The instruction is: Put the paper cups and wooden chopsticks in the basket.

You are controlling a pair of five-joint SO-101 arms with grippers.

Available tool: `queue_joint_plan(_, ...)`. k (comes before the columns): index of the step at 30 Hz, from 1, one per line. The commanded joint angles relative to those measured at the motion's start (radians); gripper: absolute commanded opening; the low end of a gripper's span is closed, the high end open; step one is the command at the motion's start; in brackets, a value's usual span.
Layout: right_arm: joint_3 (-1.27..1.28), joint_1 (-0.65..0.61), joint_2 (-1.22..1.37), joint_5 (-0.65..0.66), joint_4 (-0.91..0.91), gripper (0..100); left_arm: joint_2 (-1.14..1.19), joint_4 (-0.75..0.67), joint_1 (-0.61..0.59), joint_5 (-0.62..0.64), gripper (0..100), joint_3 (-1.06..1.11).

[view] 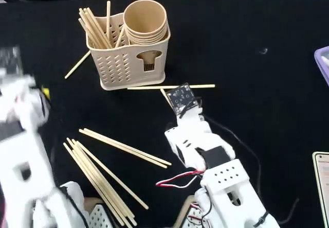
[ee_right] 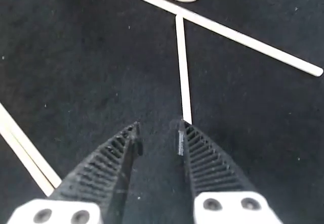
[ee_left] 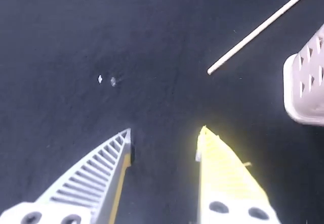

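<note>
The right claw (ee_right: 158, 133), partly open and empty, hangs at the end of a chopstick (ee_right: 181, 72) lying just before the basket (view: 121, 63) near the surface's far edge. The stick meets one fingertip, so closing may flick it aside. The left claw (ee_left: 164, 143) gapes empty.

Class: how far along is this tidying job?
Done: stacked tan paper cups and several wooden chopsticks stand in the beige perforated basket. In hand: nothing; the open right end effector sits at one loose chopstick's end. Left: it, two sticks by the basket, the table bundle.
</note>
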Motion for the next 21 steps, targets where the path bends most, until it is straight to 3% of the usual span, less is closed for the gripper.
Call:
queue_joint_plan(1, -0.004, 0.014, -0.021, -0.009, -0.026, 11.6, 0.358, 0.005, 0.016, 0.002, 21, -0.318)
queue_joint_plan(6, -0.004, 0.014, -0.021, -0.009, -0.028, 11.6, 0.723, 0.081, 0.024, 0.215, 22, -0.625)
queue_joint_plan(12, -0.004, 0.014, -0.021, -0.009, -0.028, 11.6, 1.036, 0.292, 0.134, 0.221, 21, -1.046)
queue_joint_plan(21, -0.004, 0.014, -0.021, -0.009, -0.028, 11.6, 1.372, 0.382, 0.148, 0.164, 22, -1.515)
